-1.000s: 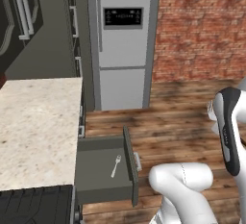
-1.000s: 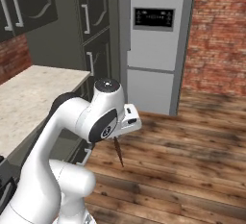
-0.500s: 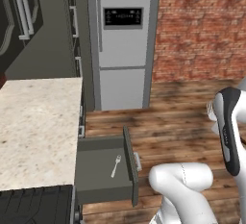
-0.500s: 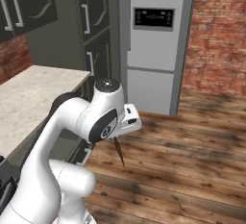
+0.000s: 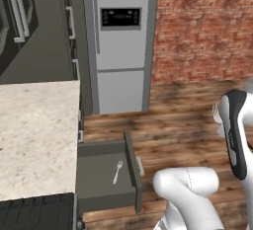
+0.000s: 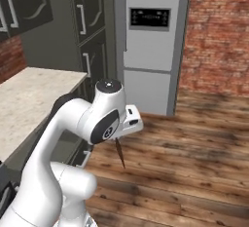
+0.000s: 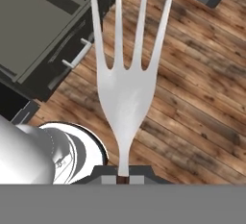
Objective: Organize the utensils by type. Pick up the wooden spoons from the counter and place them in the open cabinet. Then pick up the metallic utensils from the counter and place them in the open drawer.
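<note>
A: What is seen on the far left?

B: A beige speckled stone-look counter is shown in the left base view. Its visible surface is bare.

A: And just to the right of it?

B: A dark grey box-shaped drawer is pulled out from under the counter's edge. One small silvery metal fork is lying flat on its floor, near the front panel. Nothing else can be made out inside the drawer.

A: What stands behind?

B: A tall silver fridge with a dark display panel is set against a red brick wall, above a brown wooden plank floor.

A: Where is the gripper?

B: In the hand view, the two-finger gripper is clamped shut on a second silvery fork with a dark reddish-brown handle. The four tines are pointed away from the hand, over the wooden floor, with the open drawer up and to the left. In the right base view, the dark handle is seen hanging below the hand, above the floor.
</note>
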{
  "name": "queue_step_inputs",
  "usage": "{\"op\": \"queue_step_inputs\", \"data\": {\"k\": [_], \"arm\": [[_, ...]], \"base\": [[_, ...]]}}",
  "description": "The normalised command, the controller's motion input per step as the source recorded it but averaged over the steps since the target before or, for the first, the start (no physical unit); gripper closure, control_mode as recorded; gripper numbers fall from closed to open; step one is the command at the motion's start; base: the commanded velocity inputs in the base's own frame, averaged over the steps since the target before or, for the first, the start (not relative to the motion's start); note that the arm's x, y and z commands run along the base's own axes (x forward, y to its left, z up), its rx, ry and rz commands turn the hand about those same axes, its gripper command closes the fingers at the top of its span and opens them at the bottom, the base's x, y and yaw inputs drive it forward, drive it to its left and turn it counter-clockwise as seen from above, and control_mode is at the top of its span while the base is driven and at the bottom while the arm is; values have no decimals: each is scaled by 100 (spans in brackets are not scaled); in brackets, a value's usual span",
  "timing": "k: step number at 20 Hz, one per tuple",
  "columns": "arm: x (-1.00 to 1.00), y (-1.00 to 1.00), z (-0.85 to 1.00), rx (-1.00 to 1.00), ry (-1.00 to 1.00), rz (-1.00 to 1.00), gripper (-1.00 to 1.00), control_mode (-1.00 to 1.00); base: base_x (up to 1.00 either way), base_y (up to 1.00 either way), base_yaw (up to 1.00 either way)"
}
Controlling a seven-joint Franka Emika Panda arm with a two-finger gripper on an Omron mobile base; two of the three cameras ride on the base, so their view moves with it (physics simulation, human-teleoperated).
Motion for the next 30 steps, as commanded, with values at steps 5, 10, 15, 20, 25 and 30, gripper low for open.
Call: {"op": "queue_step_inputs", "data": {"k": [5,10,15,20,25,30], "arm": [[0,0,0,0,0,0,100,100],[0,0,0,0,0,0,100,100],[0,0,0,0,0,0,100,100],[0,0,0,0,0,0,100,100],[0,0,0,0,0,0,100,100],[0,0,0,0,0,0,100,100]], "base": [[2,49,-37],[10,58,-26],[-3,40,2],[0,9,14],[0,0,21],[0,1,18]]}}
